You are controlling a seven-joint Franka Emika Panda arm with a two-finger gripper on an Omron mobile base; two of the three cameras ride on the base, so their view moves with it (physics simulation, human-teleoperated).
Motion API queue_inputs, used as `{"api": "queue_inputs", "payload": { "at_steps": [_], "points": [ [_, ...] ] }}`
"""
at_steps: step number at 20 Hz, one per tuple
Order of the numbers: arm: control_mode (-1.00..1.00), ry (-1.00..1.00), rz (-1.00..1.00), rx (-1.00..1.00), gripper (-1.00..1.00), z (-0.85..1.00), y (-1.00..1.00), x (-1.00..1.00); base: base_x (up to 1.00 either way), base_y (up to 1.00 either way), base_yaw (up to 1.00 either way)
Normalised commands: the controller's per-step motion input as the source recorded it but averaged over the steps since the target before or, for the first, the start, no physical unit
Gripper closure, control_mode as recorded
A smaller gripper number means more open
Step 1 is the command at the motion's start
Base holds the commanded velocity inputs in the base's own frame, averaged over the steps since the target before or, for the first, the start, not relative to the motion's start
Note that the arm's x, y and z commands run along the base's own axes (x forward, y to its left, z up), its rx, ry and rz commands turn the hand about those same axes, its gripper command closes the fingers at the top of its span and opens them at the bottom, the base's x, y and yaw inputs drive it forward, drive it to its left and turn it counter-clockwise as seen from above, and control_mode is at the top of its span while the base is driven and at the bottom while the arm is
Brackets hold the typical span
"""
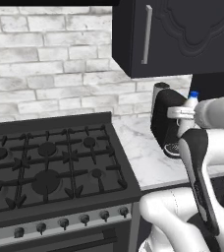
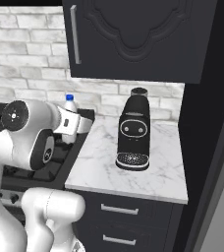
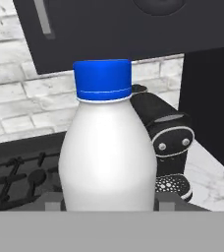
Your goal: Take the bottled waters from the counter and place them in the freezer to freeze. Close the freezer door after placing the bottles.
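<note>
The white bottle [image 3: 106, 147] with the blue cap stands upright at center frame in the hand view, clenched in the gripper [image 3: 106, 204]. In the right base view it sits at left-center, beside the black coffee machine [image 2: 133, 135] on the counter [image 2: 153, 170].

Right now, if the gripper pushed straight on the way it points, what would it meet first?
The gripper is shut on the white bottle; beyond it, probably the black coffee machine, though depth is unclear.
</note>
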Motion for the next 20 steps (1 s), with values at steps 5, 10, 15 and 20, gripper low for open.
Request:
{"api": "queue_inputs", "payload": {
  "at_steps": [5, 10, 15, 20],
  "points": [
    [-1.0, -0.12, 0.12, -0.03, 1.0, 0.4, 0.31, -0.78, 0.0, 0.0, 0.0],
    [-1.0, -0.18, 0.01, -0.19, 1.0, 0.18, 0.29, -0.79, 0.0, 0.0, 0.0],
    [-1.0, -0.16, 0.0, -0.08, 1.0, 0.05, 0.13, -0.76, 0.0, 0.0, 0.0],
    [-1.0, -0.1, 0.0, 0.06, 1.0, -0.01, 0.0, -0.74, 0.0, 0.0, 0.0]
  ]
}}
